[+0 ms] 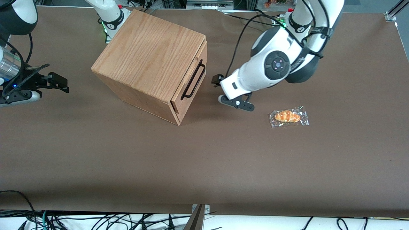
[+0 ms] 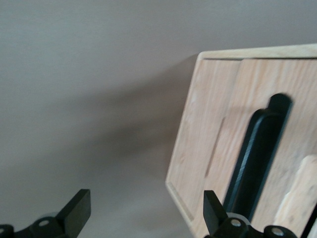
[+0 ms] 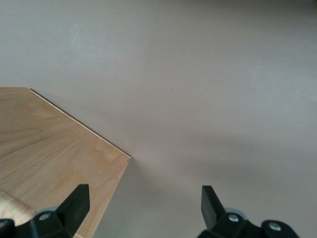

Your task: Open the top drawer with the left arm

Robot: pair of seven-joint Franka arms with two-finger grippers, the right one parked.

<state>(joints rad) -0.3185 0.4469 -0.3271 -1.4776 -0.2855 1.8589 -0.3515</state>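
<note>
Fingers [image 2: 75, 210] spread wide, holding nothing. Gripper [image 1: 218, 81] hangs in front of the drawer [image 1: 191, 76], just clear of its black handle [image 1: 193, 80], at about 3 o'clock from it in the front view. Drawer shut in the cabinet [image 1: 150, 57]. Wrapped pastry [image 1: 288, 116] lies on the table [image 1: 204, 159] at 4 o'clock from the gripper.

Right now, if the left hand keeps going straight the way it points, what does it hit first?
Probably the drawer front. The open left hand faces it in the wrist view, one finger roughly lined up with the black handle, the other over bare table. Depth is unclear.
</note>
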